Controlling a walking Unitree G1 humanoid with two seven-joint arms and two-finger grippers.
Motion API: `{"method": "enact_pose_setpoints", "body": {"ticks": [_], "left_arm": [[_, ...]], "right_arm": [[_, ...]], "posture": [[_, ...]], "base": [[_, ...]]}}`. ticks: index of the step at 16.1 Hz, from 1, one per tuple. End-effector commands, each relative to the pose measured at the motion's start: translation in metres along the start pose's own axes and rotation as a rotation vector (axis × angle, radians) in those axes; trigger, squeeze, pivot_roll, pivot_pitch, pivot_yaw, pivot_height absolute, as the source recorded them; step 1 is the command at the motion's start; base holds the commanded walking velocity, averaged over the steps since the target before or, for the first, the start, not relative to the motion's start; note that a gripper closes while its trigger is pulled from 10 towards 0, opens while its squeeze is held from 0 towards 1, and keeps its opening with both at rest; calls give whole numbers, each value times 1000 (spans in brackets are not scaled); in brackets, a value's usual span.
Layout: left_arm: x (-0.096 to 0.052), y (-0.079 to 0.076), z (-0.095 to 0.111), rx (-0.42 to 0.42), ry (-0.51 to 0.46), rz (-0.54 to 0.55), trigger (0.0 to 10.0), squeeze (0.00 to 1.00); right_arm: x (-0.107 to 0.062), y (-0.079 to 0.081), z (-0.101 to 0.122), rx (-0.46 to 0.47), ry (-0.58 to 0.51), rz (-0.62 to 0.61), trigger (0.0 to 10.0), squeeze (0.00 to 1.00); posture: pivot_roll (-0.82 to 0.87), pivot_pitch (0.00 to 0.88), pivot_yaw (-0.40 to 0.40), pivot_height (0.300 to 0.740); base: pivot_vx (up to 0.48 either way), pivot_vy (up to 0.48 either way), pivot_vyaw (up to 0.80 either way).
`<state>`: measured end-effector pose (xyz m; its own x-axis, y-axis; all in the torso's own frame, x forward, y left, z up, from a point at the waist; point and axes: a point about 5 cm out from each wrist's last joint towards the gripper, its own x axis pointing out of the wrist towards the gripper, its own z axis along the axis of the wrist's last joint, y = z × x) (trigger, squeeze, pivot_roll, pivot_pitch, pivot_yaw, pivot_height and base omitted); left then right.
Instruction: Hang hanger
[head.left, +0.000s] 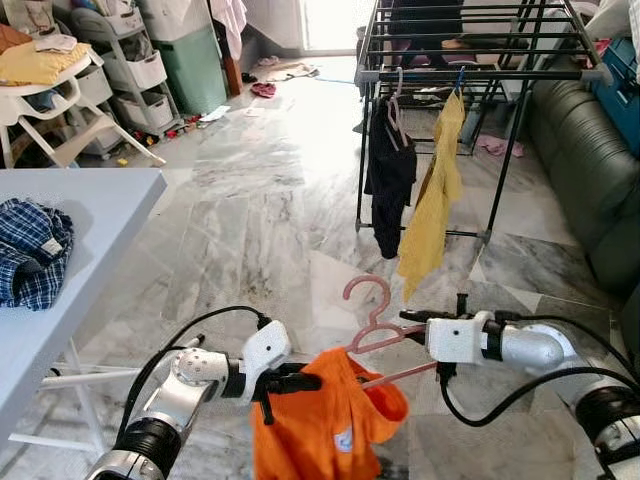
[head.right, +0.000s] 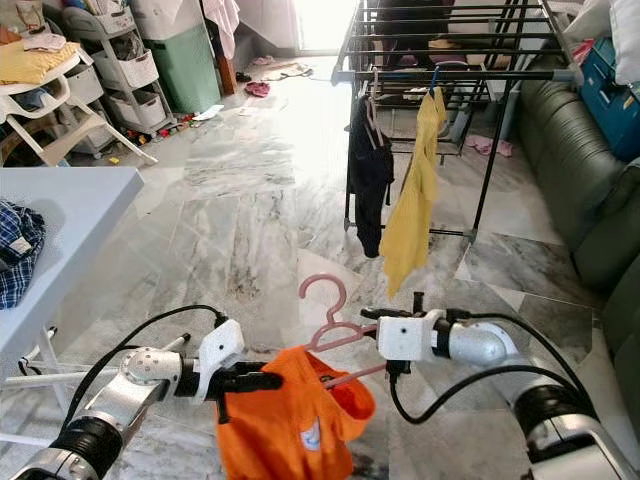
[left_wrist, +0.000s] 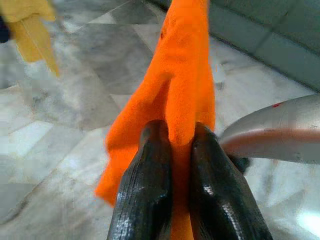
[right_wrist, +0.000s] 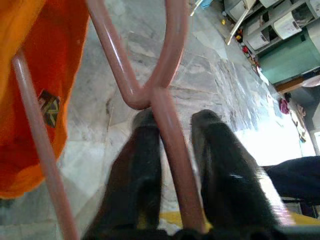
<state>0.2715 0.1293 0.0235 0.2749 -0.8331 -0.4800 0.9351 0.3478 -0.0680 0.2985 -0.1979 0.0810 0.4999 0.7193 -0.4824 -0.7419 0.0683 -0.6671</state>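
Observation:
A pink hanger (head.left: 372, 300) carries an orange shirt (head.left: 325, 410) low in front of me. My right gripper (head.left: 408, 326) is open around the hanger's shoulder just below the hook; in the right wrist view the pink rod (right_wrist: 167, 130) runs between its black fingers (right_wrist: 222, 165). My left gripper (head.left: 300, 382) is shut on the orange shirt's left side, and the cloth (left_wrist: 185, 75) is pinched between its fingertips (left_wrist: 147, 165). The black drying rack (head.left: 480, 75) stands ahead, about a metre beyond the hanger, with a black garment (head.left: 388, 170) and a yellow one (head.left: 435, 200) hanging from its front bar.
A light grey table (head.left: 90, 200) with a blue plaid shirt (head.left: 30, 250) is at my left. A dark green sofa (head.left: 590, 170) runs along the right. Storage shelves (head.left: 140, 70) and a white chair (head.left: 50, 100) stand at the back left. Marble floor (head.left: 260, 220) lies open between me and the rack.

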Motion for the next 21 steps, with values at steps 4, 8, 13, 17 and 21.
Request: {"method": "enact_pose_setpoints", "body": {"ticks": [4,8,13,17,21], "left_arm": [[-9,21,6,89,23,201,0,0],[-20,36,6,126,52,338,0,0],[-26,50,23,196,-10,480,0,0],[-30,51,32,212,-104,558,0,0],[-28,44,16,80,-176,720,0,0]], "right_arm": [[-1,-18,5,12,-12,-18,10000,1000],[-11,-18,1,49,8,9,10000,1000],[-6,3,-6,293,4,-115,10000,1000],[12,39,-15,558,58,-313,10000,1000],[36,63,-28,1006,226,-665,10000,1000]], "posture": [[-128,0,86,740],[-129,0,89,740],[-116,0,96,740],[-115,0,108,740],[-113,0,105,740]], "base": [[0,0,0],[0,0,0],[0,0,0],[0,0,0],[0,0,0]]}}
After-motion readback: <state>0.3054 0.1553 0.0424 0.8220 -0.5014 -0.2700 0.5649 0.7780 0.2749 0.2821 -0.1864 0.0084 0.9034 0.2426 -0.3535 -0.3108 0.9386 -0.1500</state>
